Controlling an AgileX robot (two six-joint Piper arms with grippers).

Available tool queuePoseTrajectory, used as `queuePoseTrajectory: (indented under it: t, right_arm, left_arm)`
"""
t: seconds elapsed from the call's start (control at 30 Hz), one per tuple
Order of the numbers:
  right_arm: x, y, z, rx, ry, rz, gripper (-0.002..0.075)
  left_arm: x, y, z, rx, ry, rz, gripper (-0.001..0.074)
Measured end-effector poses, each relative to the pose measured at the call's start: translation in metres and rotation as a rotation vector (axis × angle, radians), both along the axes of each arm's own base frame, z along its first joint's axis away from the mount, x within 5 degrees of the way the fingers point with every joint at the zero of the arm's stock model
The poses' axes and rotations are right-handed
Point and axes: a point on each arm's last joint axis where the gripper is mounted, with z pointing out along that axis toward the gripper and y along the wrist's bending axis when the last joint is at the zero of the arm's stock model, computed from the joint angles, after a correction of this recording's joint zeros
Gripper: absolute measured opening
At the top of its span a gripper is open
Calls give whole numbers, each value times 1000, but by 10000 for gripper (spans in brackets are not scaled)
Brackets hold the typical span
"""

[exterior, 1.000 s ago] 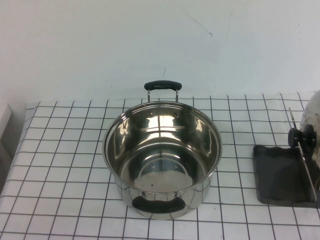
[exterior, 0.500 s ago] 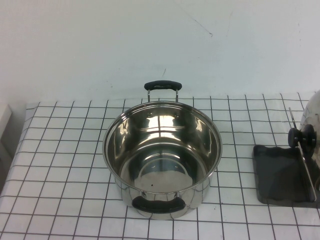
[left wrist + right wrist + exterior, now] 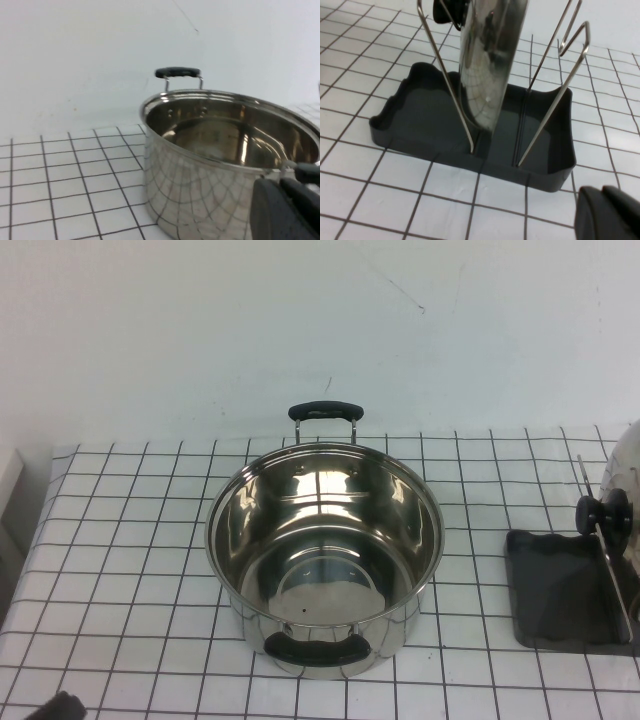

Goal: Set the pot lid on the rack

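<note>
The pot lid (image 3: 626,472) stands on edge in the rack (image 3: 550,590) at the table's right edge, held upright by the wire frame (image 3: 603,550), its black knob (image 3: 603,512) facing the pot. In the right wrist view the lid (image 3: 487,65) sits between the wires in the dark grey tray (image 3: 430,115). My right gripper (image 3: 607,212) is shut and empty, just in front of the rack, apart from it. My left gripper (image 3: 55,708) shows at the front left table edge; in the left wrist view it (image 3: 285,210) is shut and empty, near the pot.
A deep steel pot (image 3: 325,550) with two black handles stands open in the middle of the checked tablecloth; it also shows in the left wrist view (image 3: 220,150). A white wall runs behind the table.
A dark tip of my left gripper has come into the high view at the front left edge. The lid, rack and pot have not moved.
</note>
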Motion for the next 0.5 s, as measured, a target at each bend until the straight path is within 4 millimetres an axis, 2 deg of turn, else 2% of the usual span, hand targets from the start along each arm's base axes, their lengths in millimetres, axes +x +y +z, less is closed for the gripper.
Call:
queuePoseTrajectory:
  t: [0.07,0.2,0.37,0.5]
  right_arm:
    - [0,0,0,0,0,0,-1]
    - [0,0,0,0,0,0,-1]
    - [0,0,0,0,0,0,-1]
    - [0,0,0,0,0,0,-1]
  left_arm:
    - [3,4,1,-68,25,59,-1]
    - [6,11,2,-91,23,140,-1]
    - [9,19,-6,-27,80,236,-1]
    - [3,21,-19,118,159,239,-1]
